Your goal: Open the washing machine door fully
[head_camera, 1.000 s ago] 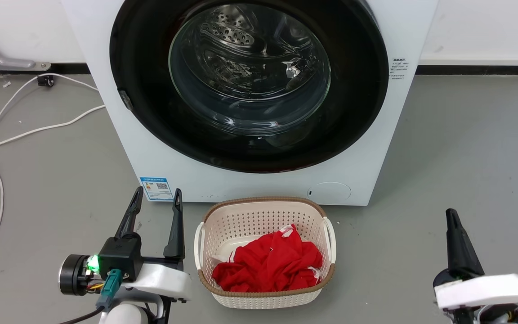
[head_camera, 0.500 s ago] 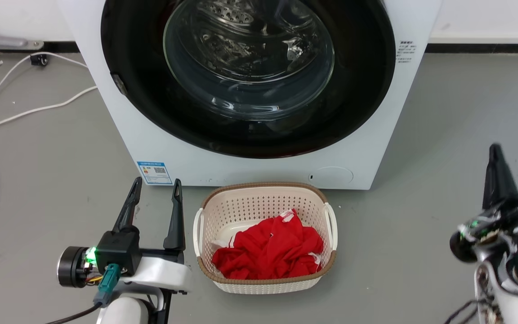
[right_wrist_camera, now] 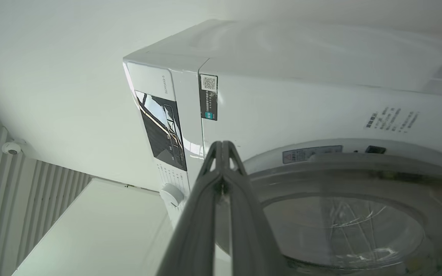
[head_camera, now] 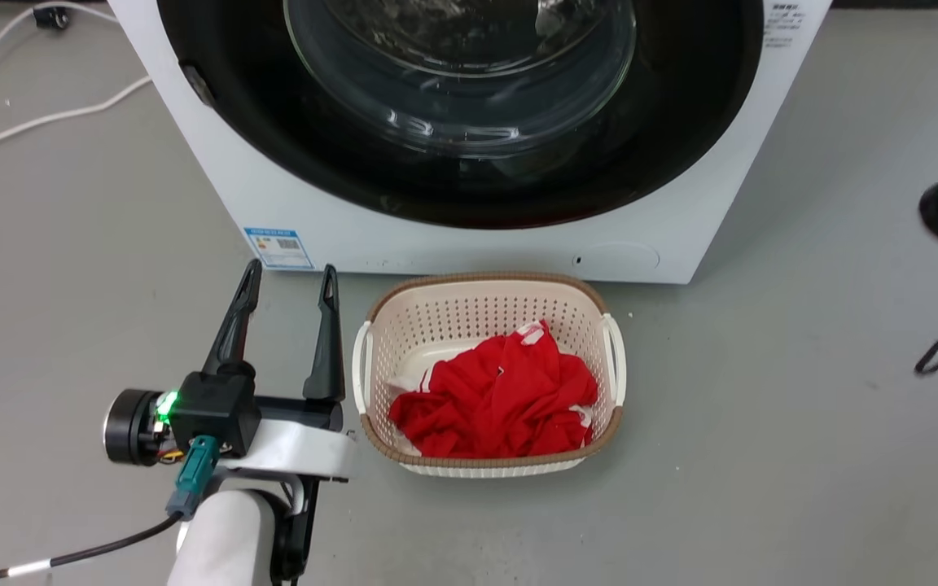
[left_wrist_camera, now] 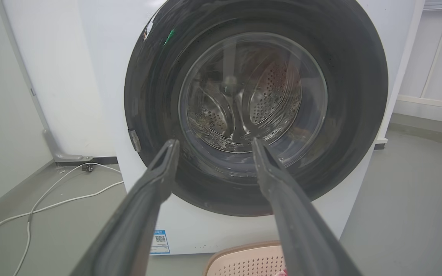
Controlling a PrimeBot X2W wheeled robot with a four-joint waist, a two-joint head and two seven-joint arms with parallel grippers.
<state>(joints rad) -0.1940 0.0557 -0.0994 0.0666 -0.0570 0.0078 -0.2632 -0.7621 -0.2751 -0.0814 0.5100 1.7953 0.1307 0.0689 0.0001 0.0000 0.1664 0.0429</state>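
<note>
Door status: the washing machine door [left_wrist_camera: 351,96] stands ajar at the front of the washing machine [head_camera: 453,244], glass bowl at its centre. No further opening done yet.

Left gripper [head_camera: 291,268]: fingers spread, empty, low over the floor beside the laundry basket [head_camera: 485,317], aimed at the door from well short of it.

Right gripper [right_wrist_camera: 223,145]: fingers pressed together on nothing, raised high and pointing at the machine's upper front, near the door's rim but apart from it.

Step in hand, as I read it: approach with the right arm; no contact yet.

Next move calls for a purchase on the door's edge. There is a small grey tab [left_wrist_camera: 134,140] on the rim, but I cannot tell whether it is a latch or a hinge. The basket stands just in front of the machine, so I mind the swing path.
</note>
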